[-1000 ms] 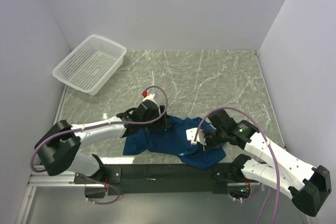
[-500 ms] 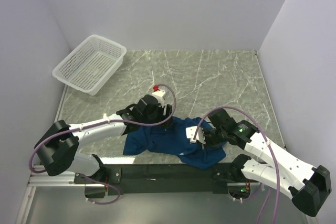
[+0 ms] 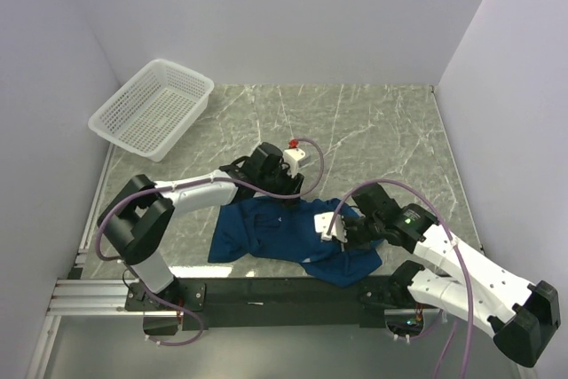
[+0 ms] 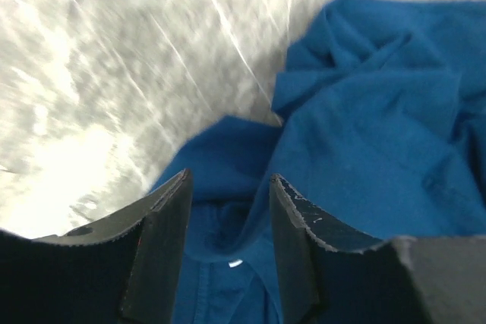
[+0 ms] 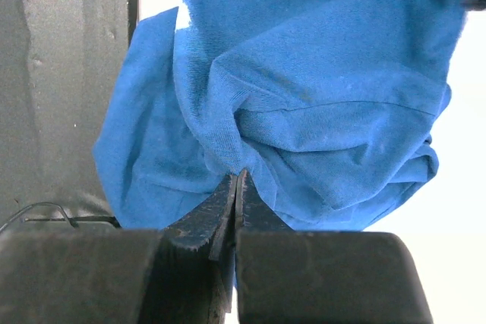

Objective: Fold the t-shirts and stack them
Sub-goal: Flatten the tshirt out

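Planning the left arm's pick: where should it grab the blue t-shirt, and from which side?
The raised fold at the far edge of the t-shirt, from above: it lies crumpled on the table, the right claw is shut and empty over its right end, and the open left claw straddles that fold.

Marbled table (image 3: 382, 135) bears a crumpled blue t-shirt (image 3: 266, 233) and white basket (image 3: 151, 111).

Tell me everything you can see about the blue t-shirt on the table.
The t-shirt is dark blue, soft cotton-looking cloth, crumpled and unfolded in a wrinkled heap at the near edge of the grey marbled table. The right gripper is shut and empty over its right side. The left gripper is over its far edge with jaws apart.
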Tool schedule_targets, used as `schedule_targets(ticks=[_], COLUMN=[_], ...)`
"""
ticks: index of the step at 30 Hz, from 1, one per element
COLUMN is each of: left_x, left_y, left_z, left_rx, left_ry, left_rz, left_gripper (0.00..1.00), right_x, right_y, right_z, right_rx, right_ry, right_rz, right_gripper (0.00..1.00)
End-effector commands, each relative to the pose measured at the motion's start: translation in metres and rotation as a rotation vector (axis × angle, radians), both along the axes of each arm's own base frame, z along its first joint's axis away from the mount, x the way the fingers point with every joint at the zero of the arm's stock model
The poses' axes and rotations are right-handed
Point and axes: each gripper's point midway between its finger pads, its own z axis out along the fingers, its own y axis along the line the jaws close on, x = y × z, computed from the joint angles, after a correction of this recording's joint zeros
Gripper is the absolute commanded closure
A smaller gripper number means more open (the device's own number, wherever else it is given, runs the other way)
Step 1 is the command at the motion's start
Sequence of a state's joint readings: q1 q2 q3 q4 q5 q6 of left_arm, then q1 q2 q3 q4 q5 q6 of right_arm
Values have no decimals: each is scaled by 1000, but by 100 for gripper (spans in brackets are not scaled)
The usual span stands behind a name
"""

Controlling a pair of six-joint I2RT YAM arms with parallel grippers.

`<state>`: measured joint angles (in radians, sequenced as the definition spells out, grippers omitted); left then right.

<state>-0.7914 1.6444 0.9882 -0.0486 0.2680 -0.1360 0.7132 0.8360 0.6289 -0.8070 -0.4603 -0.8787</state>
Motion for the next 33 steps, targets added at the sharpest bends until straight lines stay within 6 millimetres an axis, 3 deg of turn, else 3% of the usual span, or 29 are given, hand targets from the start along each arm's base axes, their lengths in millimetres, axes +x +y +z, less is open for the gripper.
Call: schedule_targets(ticks=[1,3,6,7,10,13,20,22,25,33], left_x=[-13,-15,-16,-17,-13,-11,-27,-30,-39,-44], left_y=[-11,-11,-12,-13,-17,-15,18,25,35,49], left_z=[6,1,-4,-6,-1,16,65,69,72,91], left_rx=[-29,-28,-27,-24,-34,-71,-176,-185,-197,-238], left_ry=[25,36,55,63,65,24,-107,-116,-117,-162], left_rz=[-113,-117,-125,-126,-117,-95,-8,12,30,71], left_gripper=[50,50,61,76,99,99,99,99,99,99], right_x=[10,13,16,16,18,25,61,71,78,81], right_y=[7,5,2,1,-4,-15,-59,-68,-80,-79], right_z=[18,19,22,22,24,26,30,27,11,-26], right_rx=[64,74,84,85,90,85,73,65,18,-87], right_ry=[-53,-60,-68,-64,-55,-53,-131,-129,-40,261], right_rz=[-18,-36,-51,-58,-81,-135,-400,-464,-540,-597], right_gripper=[99,99,99,98,91,79,59,56,55,51])
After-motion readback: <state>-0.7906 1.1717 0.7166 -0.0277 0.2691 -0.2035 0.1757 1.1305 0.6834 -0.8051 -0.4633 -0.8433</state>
